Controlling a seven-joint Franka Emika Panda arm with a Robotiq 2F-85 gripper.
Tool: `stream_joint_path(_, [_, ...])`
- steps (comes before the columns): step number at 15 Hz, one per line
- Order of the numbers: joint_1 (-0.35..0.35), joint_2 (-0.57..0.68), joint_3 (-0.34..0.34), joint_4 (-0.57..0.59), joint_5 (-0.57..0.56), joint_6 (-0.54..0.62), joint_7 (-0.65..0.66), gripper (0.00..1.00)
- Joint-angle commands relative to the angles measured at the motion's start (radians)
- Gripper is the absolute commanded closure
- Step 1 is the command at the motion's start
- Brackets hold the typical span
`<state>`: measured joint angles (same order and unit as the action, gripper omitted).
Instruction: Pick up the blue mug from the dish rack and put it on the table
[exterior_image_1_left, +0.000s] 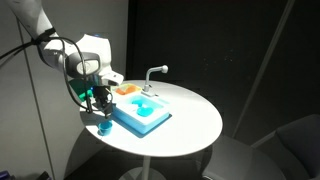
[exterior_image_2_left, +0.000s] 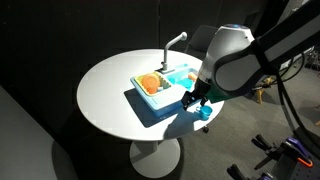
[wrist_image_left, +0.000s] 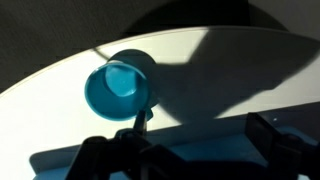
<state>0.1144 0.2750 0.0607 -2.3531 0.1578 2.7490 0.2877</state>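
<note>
The blue mug (exterior_image_1_left: 102, 126) stands on the round white table (exterior_image_1_left: 190, 120) near its edge, beside the light blue sink unit (exterior_image_1_left: 140, 112). It also shows in an exterior view (exterior_image_2_left: 205, 112) and in the wrist view (wrist_image_left: 120, 86), where I look into its opening. My gripper (exterior_image_1_left: 97, 103) hangs just above it and is open. In the wrist view the mug lies outside the left finger, not between the jaws (wrist_image_left: 200, 135). The dish rack (exterior_image_2_left: 140, 90) at the unit's end holds an orange item (exterior_image_2_left: 150, 83).
A white faucet (exterior_image_1_left: 153, 73) rises at the back of the sink unit (exterior_image_2_left: 170, 90). The mug sits close to the table's rim (exterior_image_2_left: 215, 125). The bare tabletop (exterior_image_2_left: 105, 95) spreads beyond the unit. The surroundings are dark.
</note>
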Motion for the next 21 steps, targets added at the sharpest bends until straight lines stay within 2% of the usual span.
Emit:
stream_joint_path(1, [0.035,-0.069,-0.032,-0.003,-0.059,-0.093,0.082,0.0])
stream_joint_path(13, [0.046,-0.266,0.009,0.006,-0.2,-0.377,0.279,0.0])
stream_joint_path(21, [0.033,-0.412,0.066,0.009,-0.182,-0.503,0.296,0.0])
